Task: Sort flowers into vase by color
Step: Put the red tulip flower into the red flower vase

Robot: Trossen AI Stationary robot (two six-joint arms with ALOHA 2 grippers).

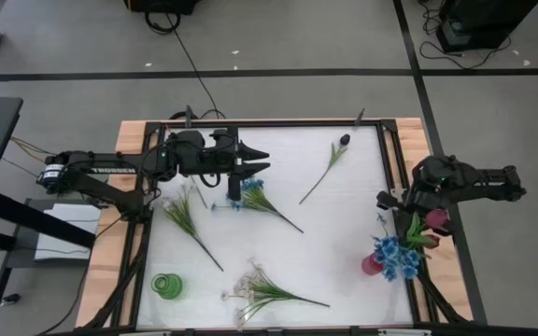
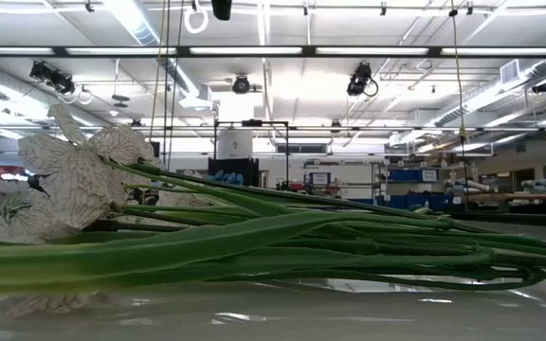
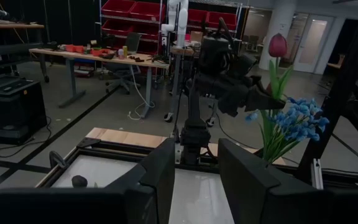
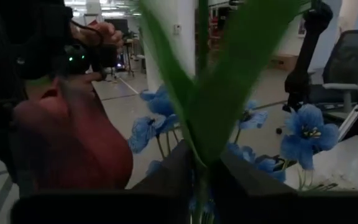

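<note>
At table's right edge, right claw (image 1: 403, 224) clamped on upright red tulip (image 1: 434, 222), blossom topmost.

Glossy white table top (image 1: 334, 243) edged in bare wood; smooth plastic-looking green stems (image 2: 282, 248); papery veined white petals (image 2: 64, 185); translucent green vase (image 1: 166, 286).

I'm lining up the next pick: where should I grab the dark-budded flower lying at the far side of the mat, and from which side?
Take the dark-budded flower at mid-stem, coming straight down. It lies flat and alone on the white mat, stem running diagonally from the bud near the far edge toward the middle, so set the jaws across that diagonal. The bare stem below the leaves looks the easiest part to grip.
</note>
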